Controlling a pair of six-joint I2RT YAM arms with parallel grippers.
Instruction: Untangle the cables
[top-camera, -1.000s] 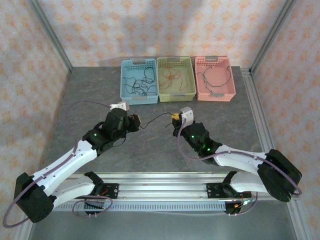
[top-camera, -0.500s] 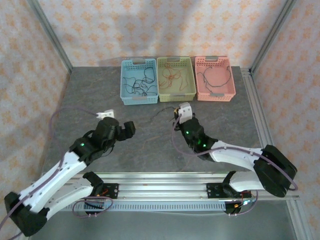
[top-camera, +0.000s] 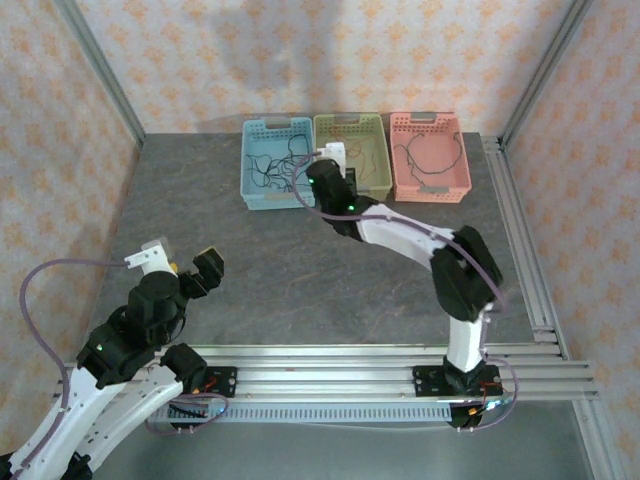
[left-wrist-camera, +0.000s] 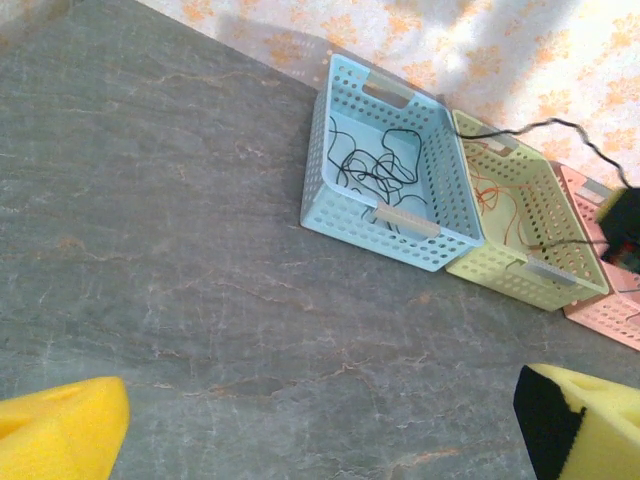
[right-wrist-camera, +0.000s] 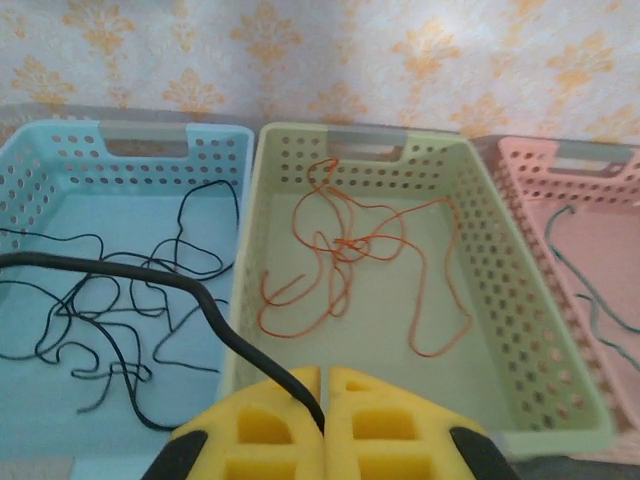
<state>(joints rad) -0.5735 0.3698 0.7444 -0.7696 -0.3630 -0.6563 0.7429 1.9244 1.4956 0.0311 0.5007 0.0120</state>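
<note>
My right gripper (right-wrist-camera: 325, 378) is shut on a black cable (right-wrist-camera: 150, 275), which runs from between the yellow pads off to the left, above the blue basket (right-wrist-camera: 150, 133). In the top view this gripper (top-camera: 320, 168) hangs at the near rims of the blue basket (top-camera: 247, 165) and the green basket (top-camera: 350, 120). Loose black cables (right-wrist-camera: 110, 300) lie in the blue basket and orange cables (right-wrist-camera: 345, 245) in the green one. My left gripper (top-camera: 190, 268) stands open over the near left of the table; the left wrist view has bare table between its pads (left-wrist-camera: 60, 430).
A pink basket (top-camera: 430, 118) at the back right holds a dark green cable (right-wrist-camera: 590, 290). The three baskets stand in a row against the back wall. Metal frame rails run along the table's right side and near edge.
My left gripper has let go of the black cable, opened and drawn back to the near left. My right arm has carried the cable away from the table's middle to the baskets.
</note>
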